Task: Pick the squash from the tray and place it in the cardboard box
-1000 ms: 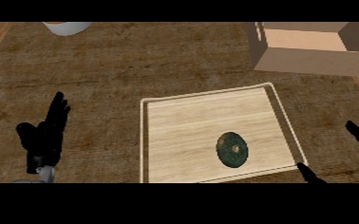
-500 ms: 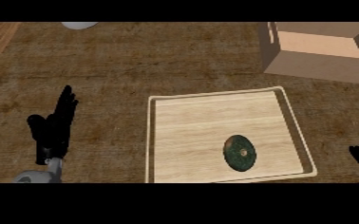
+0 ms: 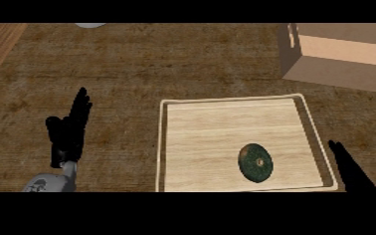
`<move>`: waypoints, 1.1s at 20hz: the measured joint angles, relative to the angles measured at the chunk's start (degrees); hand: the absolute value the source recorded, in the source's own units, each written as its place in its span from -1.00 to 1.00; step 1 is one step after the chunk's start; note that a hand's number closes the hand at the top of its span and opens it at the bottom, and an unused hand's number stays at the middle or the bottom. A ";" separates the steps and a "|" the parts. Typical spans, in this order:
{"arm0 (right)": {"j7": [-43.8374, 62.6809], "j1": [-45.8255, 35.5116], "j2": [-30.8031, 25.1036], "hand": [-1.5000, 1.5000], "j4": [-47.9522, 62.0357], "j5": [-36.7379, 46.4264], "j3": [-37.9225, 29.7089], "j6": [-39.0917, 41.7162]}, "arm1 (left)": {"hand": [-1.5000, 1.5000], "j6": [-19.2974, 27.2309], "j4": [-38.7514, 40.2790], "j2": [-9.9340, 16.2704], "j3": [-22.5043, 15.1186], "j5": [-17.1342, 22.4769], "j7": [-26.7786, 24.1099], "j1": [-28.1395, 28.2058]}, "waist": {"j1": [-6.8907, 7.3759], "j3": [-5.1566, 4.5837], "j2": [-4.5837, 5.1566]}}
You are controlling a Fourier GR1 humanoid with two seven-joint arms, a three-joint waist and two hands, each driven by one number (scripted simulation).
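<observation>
Squash (image 3: 255,162) flat on tray (image 3: 234,103); right hand (image 3: 351,168) beside, fingers straight, nothing held; best closed across its narrow width

The squash (image 3: 255,163) is dark green and oval, lying flat in the near right part of the pale wooden tray (image 3: 220,102). The open cardboard box (image 3: 328,55) stands beyond the tray's far right corner, well apart from the squash.

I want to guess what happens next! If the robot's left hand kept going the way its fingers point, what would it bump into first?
Probably the white bowl: the left hand points up the bare counter, left of the tray, and that way leads to the bowl at the picture's top edge.
</observation>
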 measured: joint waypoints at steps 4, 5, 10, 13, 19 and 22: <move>4.48 -4.92 3.64 -1.00 1.42 2.36 4.50 3.80 | 0.00 -1.25 0.61 0.51 1.02 0.59 -0.04 -0.46 | 0.12 0.03 -0.08; 5.29 -6.25 4.68 -1.00 1.59 2.84 5.03 4.66 | 0.00 -1.54 0.99 0.38 1.09 0.60 -0.27 -0.59 | 0.08 0.06 -0.07; 7.39 -11.31 11.69 -1.00 3.06 8.34 8.16 8.25 | 0.00 -1.17 1.47 -0.52 1.04 -0.13 -0.90 -0.17 | 0.02 0.12 -0.11; 7.93 -12.45 15.65 -1.00 4.32 11.72 9.54 9.74 | 0.00 -1.23 2.06 -0.67 1.47 -0.21 -0.48 -1.22 | -0.21 0.14 -0.13; 8.10 -13.54 21.79 -1.00 7.60 16.73 9.82 12.97 | 0.00 -1.63 3.02 -1.07 1.95 -0.37 -1.13 -1.13 | -0.27 0.17 -0.12; 8.35 -13.70 23.29 -1.00 8.96 18.06 10.26 13.44 | 0.00 -2.01 2.93 -0.90 2.26 -0.36 -1.27 -0.97 | -0.22 0.18 -0.14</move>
